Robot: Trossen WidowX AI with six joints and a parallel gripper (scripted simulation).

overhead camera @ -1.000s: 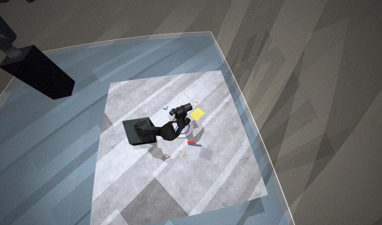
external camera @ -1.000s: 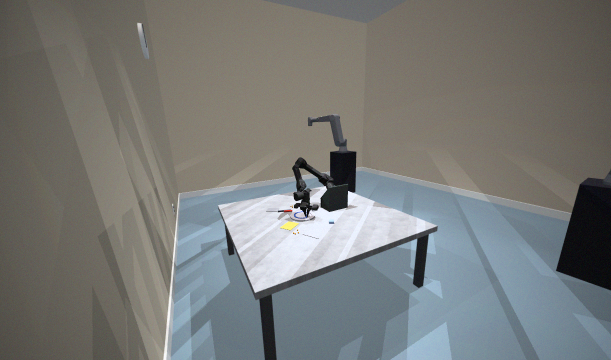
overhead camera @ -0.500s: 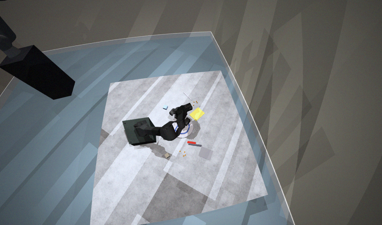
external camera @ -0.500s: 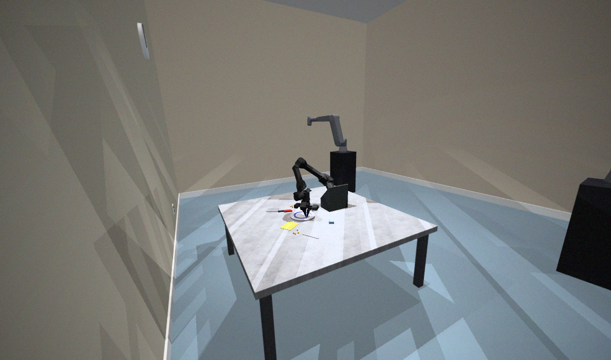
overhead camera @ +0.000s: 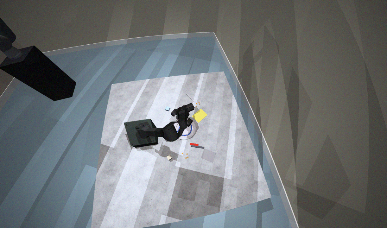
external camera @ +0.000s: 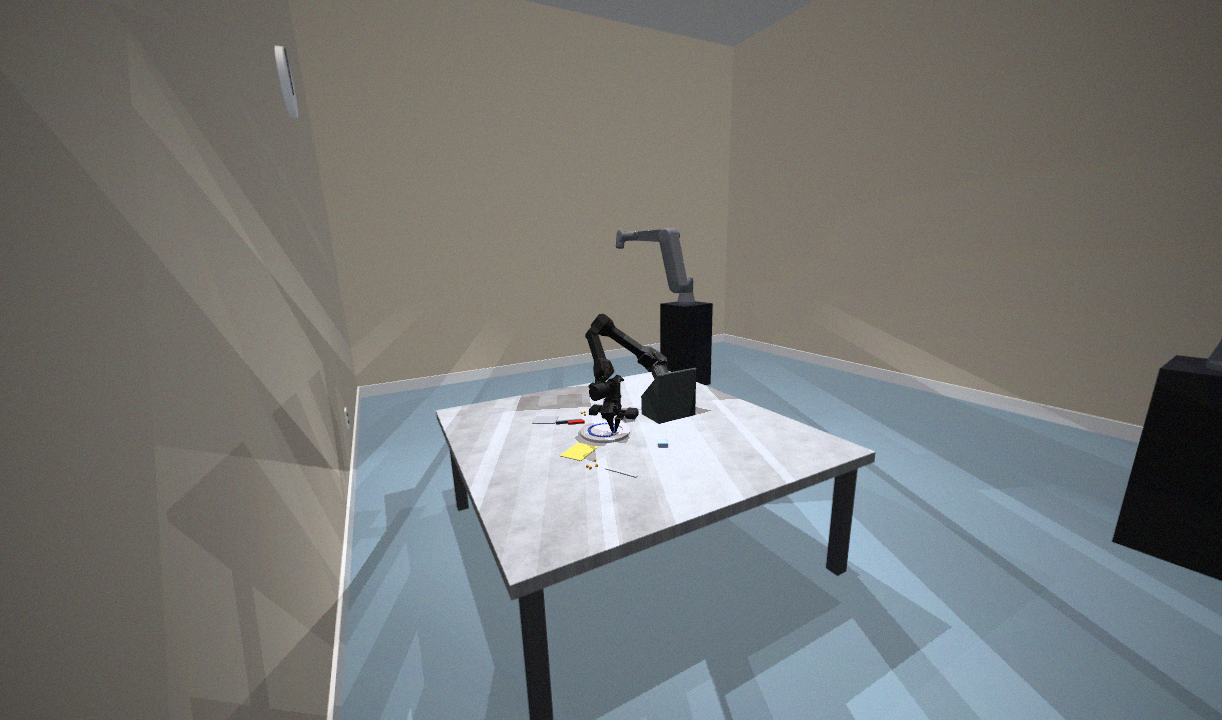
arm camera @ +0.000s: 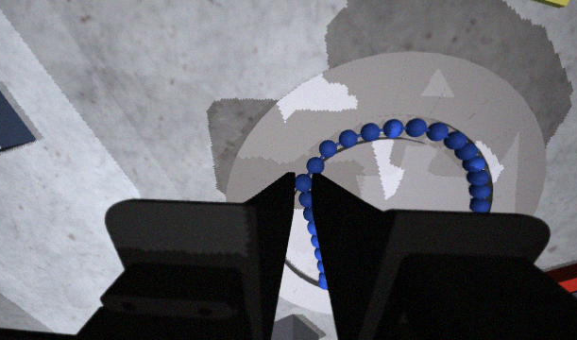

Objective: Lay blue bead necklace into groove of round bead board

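The blue bead necklace (arm camera: 393, 127) (overhead camera: 186, 135) (external camera: 602, 430) lies curved along the groove of the round pale bead board (arm camera: 505, 109) (overhead camera: 195, 129) on the table. My gripper (arm camera: 303, 180) (external camera: 611, 422) points down onto the left side of the ring and is shut on the necklace there, with a bead showing at the fingertips and more beads running back between the fingers. The near part of the ring is hidden behind the fingers in the wrist view. In the top view the arm covers the left half of the board.
A yellow pad (overhead camera: 199, 115) (external camera: 577, 452) lies just beyond the board. A red-handled tool (overhead camera: 193, 144) (arm camera: 571, 279), a grey square (overhead camera: 208, 155), loose orange beads (overhead camera: 185, 155), a blue cube (overhead camera: 167, 108) (arm camera: 5, 123), a thin rod (overhead camera: 189, 97) and a cream cube (overhead camera: 169, 157) lie around. The arm's base (overhead camera: 139, 132) stands beside.
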